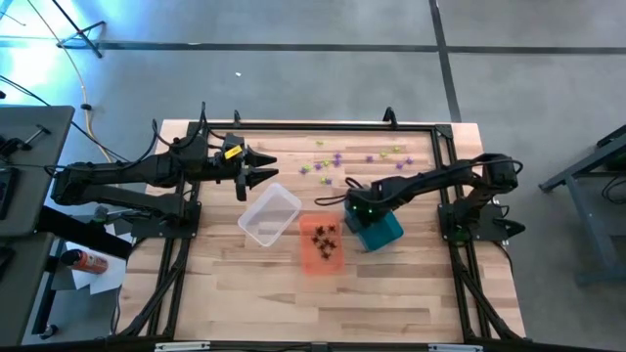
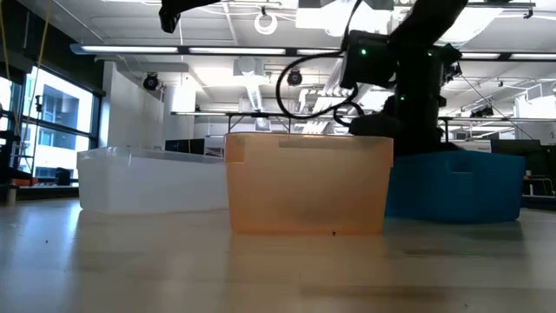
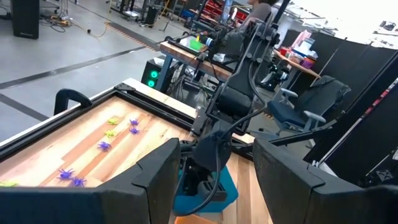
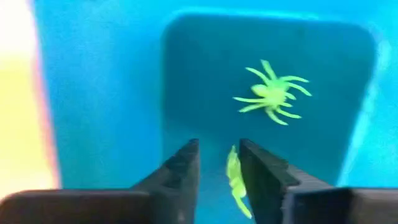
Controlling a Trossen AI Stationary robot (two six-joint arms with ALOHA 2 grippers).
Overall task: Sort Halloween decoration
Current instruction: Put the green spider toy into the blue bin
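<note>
My right gripper [image 4: 219,149] points down into the teal bin [image 1: 381,230], fingers open. One bright green spider decoration [image 4: 272,93] lies on the bin's floor. A second green spider [image 4: 235,180] shows in the gap between the fingers, close against one finger [image 4: 261,177]. Black spiders [image 1: 325,238] lie in the orange bin [image 1: 321,244]. Purple and green spiders [image 1: 337,161] are scattered on the table's far part. My left gripper [image 1: 259,168] hovers open and level, beyond the far end of the clear bin [image 1: 269,215], holding nothing. My right gripper has the second green spider [image 4: 235,180] in its gap, narrower than the gap and next to one finger. Whether that finger touches it, I cannot tell. The fingers come from above, pointing down into the teal bin.
The three bins stand side by side mid-table: clear, orange, teal [image 2: 452,187]. A dark frame [image 1: 430,132] runs along the table's edges. Bare wood [image 1: 323,303] lies toward the near edge. Beyond the table there are benches and chairs [image 3: 311,106].
</note>
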